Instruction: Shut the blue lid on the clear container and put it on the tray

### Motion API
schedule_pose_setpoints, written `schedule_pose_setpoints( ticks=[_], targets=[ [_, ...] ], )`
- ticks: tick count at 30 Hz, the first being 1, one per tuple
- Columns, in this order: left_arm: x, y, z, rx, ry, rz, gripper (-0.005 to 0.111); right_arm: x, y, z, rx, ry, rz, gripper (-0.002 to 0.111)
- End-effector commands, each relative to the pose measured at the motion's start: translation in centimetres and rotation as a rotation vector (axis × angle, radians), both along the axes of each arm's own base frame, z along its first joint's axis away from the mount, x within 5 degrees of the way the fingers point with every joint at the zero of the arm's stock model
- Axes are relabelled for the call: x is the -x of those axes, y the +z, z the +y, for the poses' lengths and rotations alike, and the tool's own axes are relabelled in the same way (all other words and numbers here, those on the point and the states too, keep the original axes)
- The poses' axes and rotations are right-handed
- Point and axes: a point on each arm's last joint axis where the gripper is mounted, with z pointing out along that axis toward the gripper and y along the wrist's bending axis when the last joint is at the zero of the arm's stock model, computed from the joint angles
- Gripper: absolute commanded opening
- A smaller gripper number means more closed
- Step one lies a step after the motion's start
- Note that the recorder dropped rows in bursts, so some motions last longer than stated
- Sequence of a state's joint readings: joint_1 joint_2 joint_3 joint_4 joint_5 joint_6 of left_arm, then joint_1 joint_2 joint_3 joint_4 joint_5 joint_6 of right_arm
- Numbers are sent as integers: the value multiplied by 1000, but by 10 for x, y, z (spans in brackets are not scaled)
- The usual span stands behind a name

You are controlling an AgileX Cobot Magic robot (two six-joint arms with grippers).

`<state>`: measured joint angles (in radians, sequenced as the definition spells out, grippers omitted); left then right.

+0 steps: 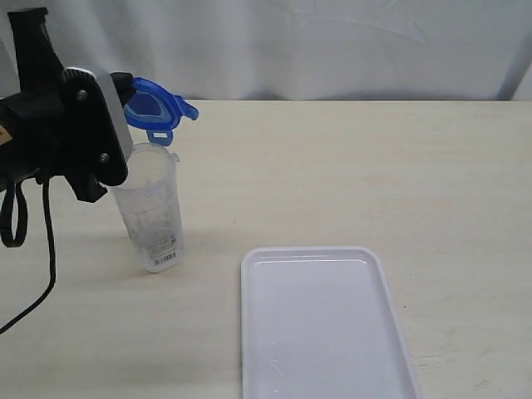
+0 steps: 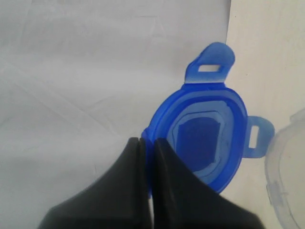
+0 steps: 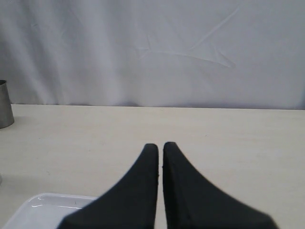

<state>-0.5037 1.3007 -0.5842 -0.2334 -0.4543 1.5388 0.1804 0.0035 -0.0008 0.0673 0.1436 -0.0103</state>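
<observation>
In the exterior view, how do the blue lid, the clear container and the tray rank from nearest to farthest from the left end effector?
1. The blue lid: pinched at its edge by the left end effector, up in the air at left.
2. The clear container: upright at left, lower than the lid and close to it.
3. The tray: flat at the front, right of the container, clearly farthest.

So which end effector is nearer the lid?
Left. The left end effector is shut on the lid at its edge, close to the container. The right end effector is shut and empty by the tray, apart from the lid.
</observation>
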Motion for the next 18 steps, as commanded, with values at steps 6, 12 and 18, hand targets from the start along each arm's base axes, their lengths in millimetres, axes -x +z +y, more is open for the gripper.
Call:
schedule_pose_setpoints(
  ticks=[6,12,18],
  targets=[
    [3,-9,3,-35,23,28,0,0,1,0,-6,-4,-12,4],
    [6,-9,-3,-43,-2,24,0,0,1,0,-6,-4,-12,4],
    [11,-9,-10,-101,-3,4,0,0,1,0,-6,-4,-12,4]
  ],
)
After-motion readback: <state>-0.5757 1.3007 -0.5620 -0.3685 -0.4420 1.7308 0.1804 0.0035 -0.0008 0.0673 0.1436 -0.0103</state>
